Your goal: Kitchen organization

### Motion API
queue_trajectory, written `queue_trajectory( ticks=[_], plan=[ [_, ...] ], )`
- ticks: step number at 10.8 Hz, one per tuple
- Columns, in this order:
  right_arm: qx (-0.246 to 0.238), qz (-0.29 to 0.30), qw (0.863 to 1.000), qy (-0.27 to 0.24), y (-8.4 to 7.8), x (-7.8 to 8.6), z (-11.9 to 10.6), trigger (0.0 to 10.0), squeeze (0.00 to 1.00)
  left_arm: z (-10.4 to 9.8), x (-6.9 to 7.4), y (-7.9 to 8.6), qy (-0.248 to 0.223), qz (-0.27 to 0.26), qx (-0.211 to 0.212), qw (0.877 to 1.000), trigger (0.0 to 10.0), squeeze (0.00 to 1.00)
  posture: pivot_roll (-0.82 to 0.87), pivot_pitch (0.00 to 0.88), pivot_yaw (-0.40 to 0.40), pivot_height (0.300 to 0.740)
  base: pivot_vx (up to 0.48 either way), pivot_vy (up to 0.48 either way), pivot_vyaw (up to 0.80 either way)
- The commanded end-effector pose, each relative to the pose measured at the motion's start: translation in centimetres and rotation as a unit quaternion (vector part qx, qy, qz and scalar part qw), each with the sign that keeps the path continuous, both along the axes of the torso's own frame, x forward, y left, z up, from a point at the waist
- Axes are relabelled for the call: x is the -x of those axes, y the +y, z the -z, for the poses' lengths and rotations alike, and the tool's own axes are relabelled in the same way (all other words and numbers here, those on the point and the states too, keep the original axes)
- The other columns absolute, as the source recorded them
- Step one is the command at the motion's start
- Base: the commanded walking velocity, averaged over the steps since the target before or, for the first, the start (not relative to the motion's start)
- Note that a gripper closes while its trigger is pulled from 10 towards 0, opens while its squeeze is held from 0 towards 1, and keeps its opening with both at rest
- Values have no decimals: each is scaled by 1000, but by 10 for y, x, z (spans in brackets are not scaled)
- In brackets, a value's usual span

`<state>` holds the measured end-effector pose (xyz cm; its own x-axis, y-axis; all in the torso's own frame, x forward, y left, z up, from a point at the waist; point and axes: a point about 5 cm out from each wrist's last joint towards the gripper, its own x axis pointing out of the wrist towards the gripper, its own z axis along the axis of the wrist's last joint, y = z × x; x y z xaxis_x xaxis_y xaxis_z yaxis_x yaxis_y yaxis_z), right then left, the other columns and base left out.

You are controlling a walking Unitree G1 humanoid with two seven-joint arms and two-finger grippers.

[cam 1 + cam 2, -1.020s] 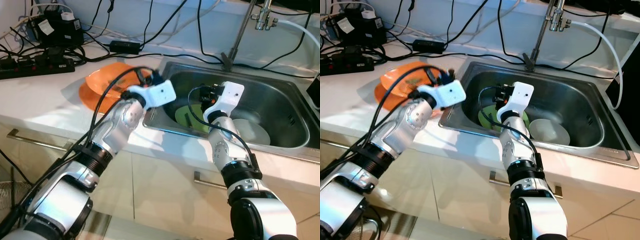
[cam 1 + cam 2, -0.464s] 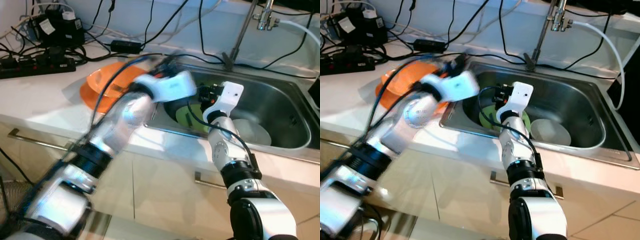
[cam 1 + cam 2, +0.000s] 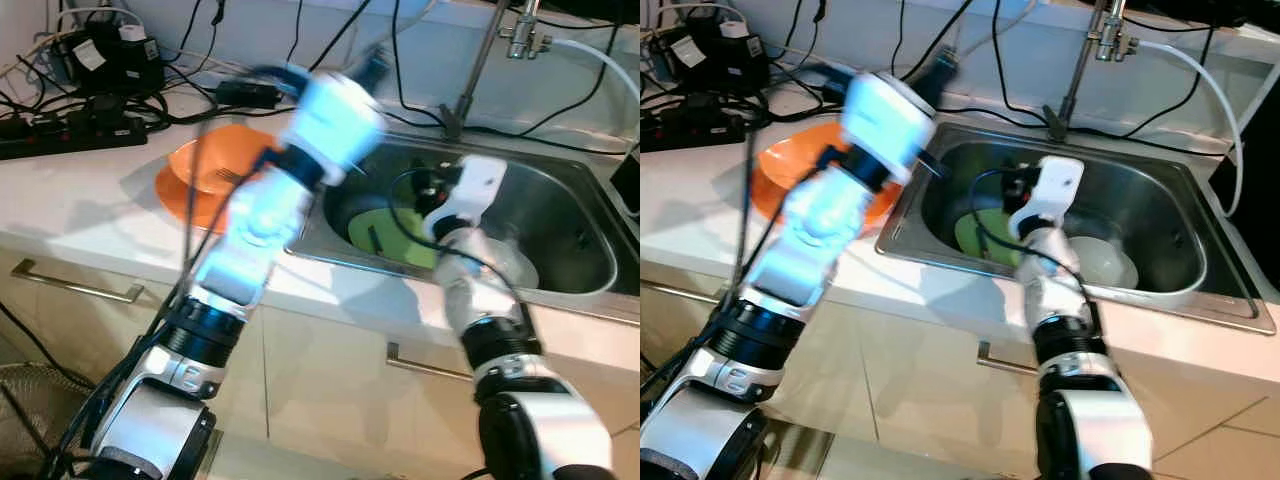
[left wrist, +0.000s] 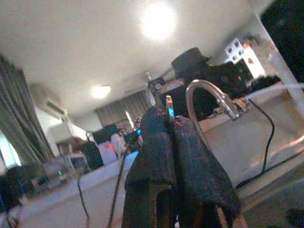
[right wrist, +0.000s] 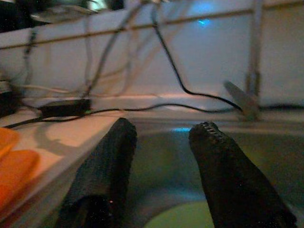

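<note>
Your left gripper (image 4: 172,156) points upward, its two black fingers (image 4: 199,166) closed on a thin, shiny utensil. Just behind the fingers you see the curved faucet (image 4: 209,97), and a black cable (image 4: 266,142) hangs beside that faucet. Above the faucet spreads the ceiling with two glowing lights (image 4: 156,21). Dark, blurred furniture sits farther back.

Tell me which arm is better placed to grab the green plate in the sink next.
Probably the right. The right gripper hangs open over the sink, well above the green plate. The left gripper, closed on a thin utensil, is raised and points up toward the faucet.
</note>
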<state>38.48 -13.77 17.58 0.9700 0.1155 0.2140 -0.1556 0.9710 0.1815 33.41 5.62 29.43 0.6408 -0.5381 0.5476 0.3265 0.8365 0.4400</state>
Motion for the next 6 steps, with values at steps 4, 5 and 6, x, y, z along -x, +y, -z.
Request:
queue_trajectory(
  ticks=[4, 5, 6],
  plan=[
    [45, -108, 992, -42, 13, 7, -9, 10000, 1000, -3, -1, 9, 65, 59, 115, 989, 10000, 0, 226, 0, -45, 740, 0, 0, 0],
    [53, -146, 986, -59, 17, 10, -13, 10000, 1000, -2, -4, 15, 86, 67, 147, 983, 10000, 0, 225, 0, -44, 740, 0, 0, 0],
    [46, -144, 986, -63, 17, 11, -14, 10000, 1000, -3, -4, 19, 92, 72, 151, 982, 10000, 0, 229, 0, -44, 740, 0, 0, 0]
  ],
)
